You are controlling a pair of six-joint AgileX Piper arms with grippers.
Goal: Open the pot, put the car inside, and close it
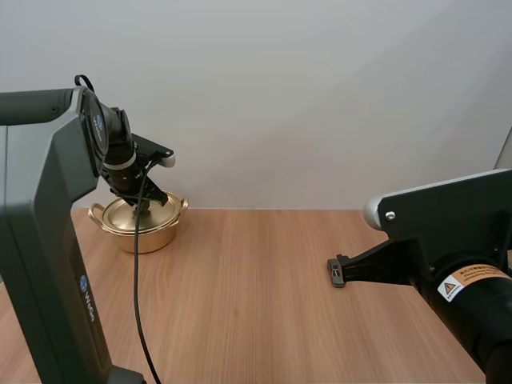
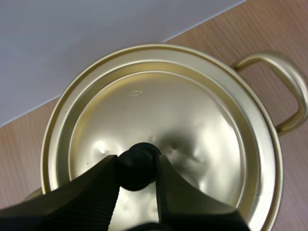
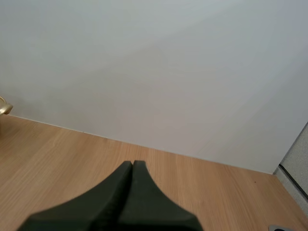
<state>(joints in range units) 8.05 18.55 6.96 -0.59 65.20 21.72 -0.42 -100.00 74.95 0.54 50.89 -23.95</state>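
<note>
Gripping black knob (image 2: 138, 162) — left end effector (image 2: 136, 169).
Lid (image 2: 159, 110) sits on the gold pot (image 1: 148, 236); right end effector (image 3: 132, 166) closed, empty — over the surface (image 1: 256, 320).

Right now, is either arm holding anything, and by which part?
The left gripper pinches the lid by its black knob; the right gripper, shut, holds nothing.

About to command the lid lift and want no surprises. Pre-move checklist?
1. Grip: left gripper pinches the knob: ok.
2. Seating: lid sits level on the pot: ok.
3. Clearance: right gripper shut, far from the pot: ok.
4. Set-down room: table open beside the pot: ok.
5. Pinch firm enough to lift: cannot tell.
</note>
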